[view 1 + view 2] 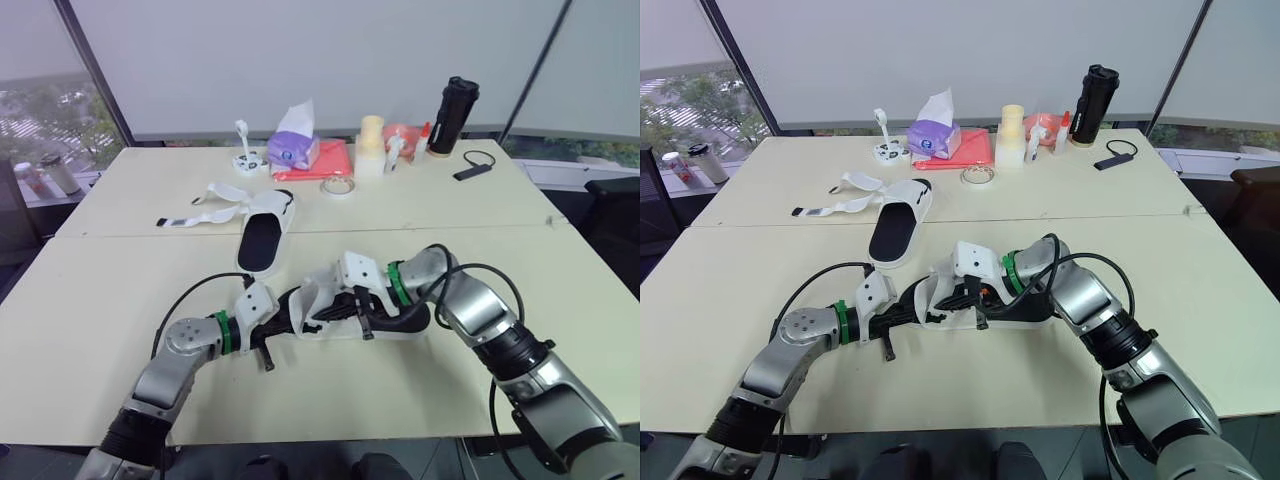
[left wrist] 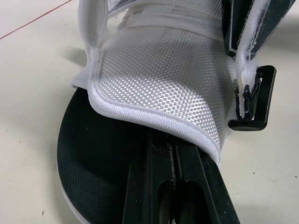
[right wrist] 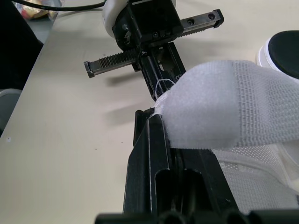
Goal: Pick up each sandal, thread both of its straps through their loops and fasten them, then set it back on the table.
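Note:
A white sandal with a black sole (image 1: 355, 312) lies at the table's front centre, between my two grippers. My left gripper (image 2: 171, 145) comes in from the left, shut, its fingers under the sandal's white mesh upper (image 2: 163, 79). A black plastic loop (image 2: 254, 100) hangs beside that upper. My right gripper (image 3: 150, 119) comes in from the right, shut on a white fuzzy strap (image 3: 224, 105) of the same sandal. The left gripper's body (image 3: 147, 23) faces it close by. The second sandal (image 1: 263, 233) lies farther back on the left, its straps (image 1: 205, 210) spread loose on the table.
Along the far side of the table (image 1: 120, 290) stand a purple tissue box (image 1: 293, 148), a red cloth (image 1: 322, 160), a tape roll (image 1: 338, 187), a cream cup (image 1: 371, 146), a black bottle (image 1: 454, 115) and a small black device with a cable (image 1: 470, 170).

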